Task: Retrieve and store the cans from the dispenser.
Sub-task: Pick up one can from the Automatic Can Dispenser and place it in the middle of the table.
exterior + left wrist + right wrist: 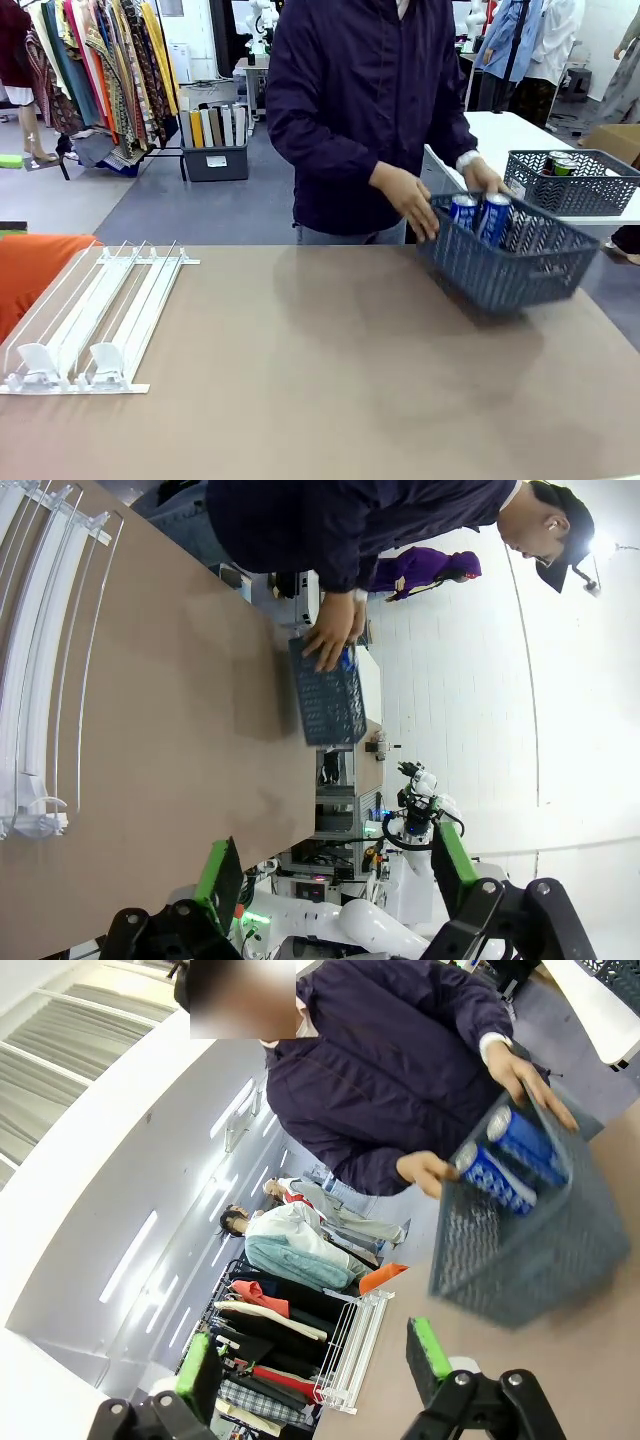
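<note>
Dispenser point(90, 320) is sitting at the left end of the surface point(330, 380), lanes running near-to-far, pusher tabs at the near end, no cans in the lanes. Left gripper point(335, 875) is hanging above the surface with jaws spread fully wide, gripping nothing; in its wrist view the dispenser rails point(40, 660) are lying off to one side, the basket point(328, 695) further along.

Centre of the surface is bare.

Right side: the person's hands point(410, 200) are gripping a dark grey mesh basket point(520, 260), tilted, at the far right of the surface. Blue cans point(480, 215) are standing inside it at the person's end, silver tops up and leaning. Right gripper point(315, 1360) is also standing open and empty, looking toward the basket point(520, 1250) and the cans point(510, 1160) ahead of it.

Judgement: the cans are lying right of both arms, so the right arm is nearer. Long axis of the cans is roughly upright, tipped with the basket.
</note>
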You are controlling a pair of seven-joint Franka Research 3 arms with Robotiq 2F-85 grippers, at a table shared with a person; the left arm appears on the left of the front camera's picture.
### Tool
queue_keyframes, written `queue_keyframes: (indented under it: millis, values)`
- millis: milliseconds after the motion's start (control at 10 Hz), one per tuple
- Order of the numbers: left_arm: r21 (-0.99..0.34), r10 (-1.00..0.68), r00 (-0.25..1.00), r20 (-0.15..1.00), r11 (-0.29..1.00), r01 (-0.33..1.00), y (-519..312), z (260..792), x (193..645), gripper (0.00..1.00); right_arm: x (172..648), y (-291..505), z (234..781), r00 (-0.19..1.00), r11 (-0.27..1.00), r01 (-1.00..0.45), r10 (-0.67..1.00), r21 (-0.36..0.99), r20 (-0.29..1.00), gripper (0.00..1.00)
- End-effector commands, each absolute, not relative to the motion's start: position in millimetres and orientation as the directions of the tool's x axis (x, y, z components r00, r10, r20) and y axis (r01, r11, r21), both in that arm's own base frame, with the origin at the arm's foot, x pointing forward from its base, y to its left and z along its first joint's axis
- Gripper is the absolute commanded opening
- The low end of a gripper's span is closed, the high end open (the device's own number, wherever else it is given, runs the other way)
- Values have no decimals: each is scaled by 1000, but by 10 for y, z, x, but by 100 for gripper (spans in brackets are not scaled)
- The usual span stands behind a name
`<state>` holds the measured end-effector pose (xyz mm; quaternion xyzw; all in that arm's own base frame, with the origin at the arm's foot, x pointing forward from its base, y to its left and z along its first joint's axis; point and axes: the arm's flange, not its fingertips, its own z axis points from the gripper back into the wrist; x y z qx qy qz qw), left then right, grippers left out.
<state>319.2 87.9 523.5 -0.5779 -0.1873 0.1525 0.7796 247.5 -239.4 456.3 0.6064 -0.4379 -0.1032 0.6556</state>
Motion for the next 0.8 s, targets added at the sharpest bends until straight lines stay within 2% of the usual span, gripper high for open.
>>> queue_keyframes:
  millis: [0, 700]
  values:
    - [-963, 455, 882, 126, 271, -2, 869, 5236, 3205, 100, 2496, -2385, 4621, 584, 226, -402, -683, 887, 439, 100]
    - [-963, 455, 882, 126, 271, -2, 869, 5236, 3205, 100, 2496, -2385, 4621, 584, 226, -402, -683, 887, 439, 100]
